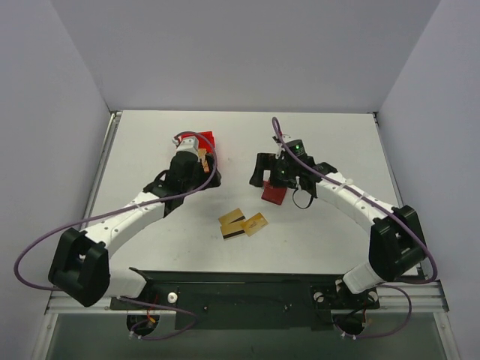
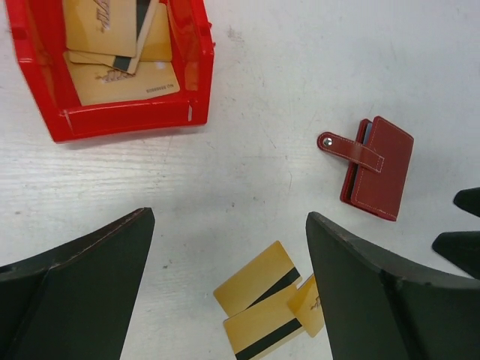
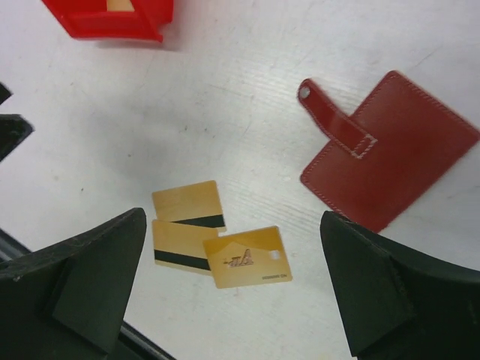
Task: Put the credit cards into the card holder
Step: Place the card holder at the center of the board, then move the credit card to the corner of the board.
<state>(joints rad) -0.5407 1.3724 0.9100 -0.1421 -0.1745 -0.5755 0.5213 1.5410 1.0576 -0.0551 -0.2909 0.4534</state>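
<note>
Left gripper [image 2: 225, 232]: fingers set apart, nothing gripped; held above table [image 1: 337, 142] between bin [image 2: 127, 124] and cards [image 2: 266, 304]. Right gripper [image 3: 232, 225]: fingers likewise apart, empty. Three cards laid overlapping on table (two stripe-up, one face-up), near holder [image 3: 390, 150]. Holder closed, laid flat, tab [image 3: 334, 120] extended past edge. More cards stacked in bin.
</note>
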